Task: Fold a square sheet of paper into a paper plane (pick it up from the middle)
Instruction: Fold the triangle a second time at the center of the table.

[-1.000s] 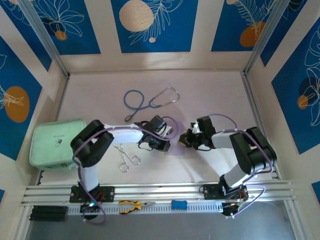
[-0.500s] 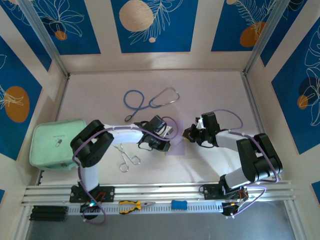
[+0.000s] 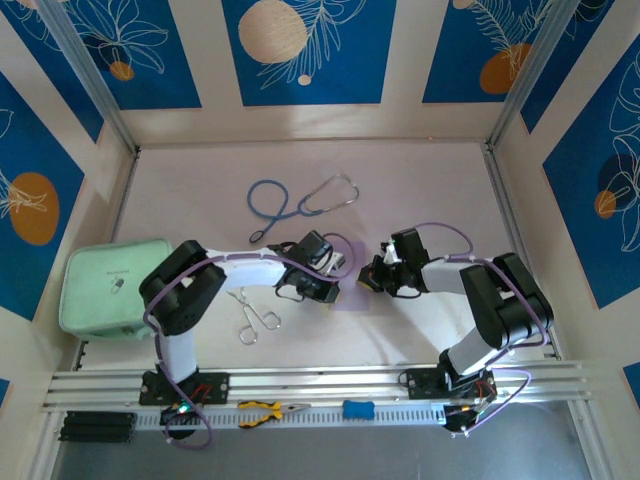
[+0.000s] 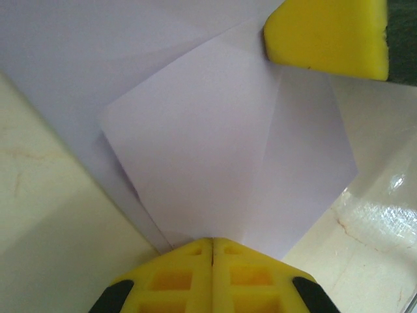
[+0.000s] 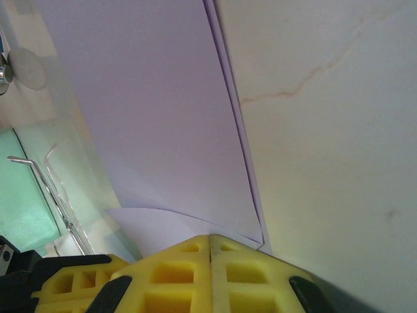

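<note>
The pale lilac sheet of paper point(image 3: 352, 296) lies on the table between my two grippers, partly folded, with flaps laid over each other point(image 4: 215, 143). My left gripper point(image 3: 330, 291) is shut, and its yellow tips point(image 4: 212, 242) rest on the paper's near corner. My right gripper point(image 3: 371, 281) is shut too, its tips point(image 5: 210, 238) resting at the paper's folded edge point(image 5: 156, 111). In the left wrist view one of the right gripper's yellow fingers point(image 4: 326, 36) touches the paper's far side. No finished plane is to be seen.
A blue stethoscope point(image 3: 300, 200) lies behind the paper, metal forceps point(image 3: 255, 315) to its left, and a mint-green pouch point(image 3: 110, 285) at the far left. Yellow pliers point(image 3: 268, 410) and a blue tool point(image 3: 358, 408) sit on the front rail.
Half a second ago my right gripper had drawn back to the right, away from the paper; it has now come back to the paper's edge. The left gripper stayed put.
</note>
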Action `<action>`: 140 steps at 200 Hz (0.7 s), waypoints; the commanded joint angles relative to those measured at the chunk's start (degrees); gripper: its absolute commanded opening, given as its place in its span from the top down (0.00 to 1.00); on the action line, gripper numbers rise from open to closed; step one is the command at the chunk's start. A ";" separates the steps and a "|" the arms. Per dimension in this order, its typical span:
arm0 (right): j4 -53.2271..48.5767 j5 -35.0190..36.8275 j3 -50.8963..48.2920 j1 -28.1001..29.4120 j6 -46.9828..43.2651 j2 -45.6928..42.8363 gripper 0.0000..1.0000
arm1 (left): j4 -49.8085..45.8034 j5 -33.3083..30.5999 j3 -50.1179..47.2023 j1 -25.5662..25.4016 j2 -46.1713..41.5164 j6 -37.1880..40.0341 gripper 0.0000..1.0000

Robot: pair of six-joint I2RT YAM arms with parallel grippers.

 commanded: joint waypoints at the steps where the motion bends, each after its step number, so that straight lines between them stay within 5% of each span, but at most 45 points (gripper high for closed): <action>1: -3.13 1.97 0.35 -0.30 -1.52 1.32 1.00 | -5.44 -1.22 0.38 0.35 -2.96 -0.11 1.00; 140: -2.87 1.69 -0.58 -0.32 -0.97 1.54 1.00 | 2.65 10.82 10.20 -0.89 5.83 -4.79 1.00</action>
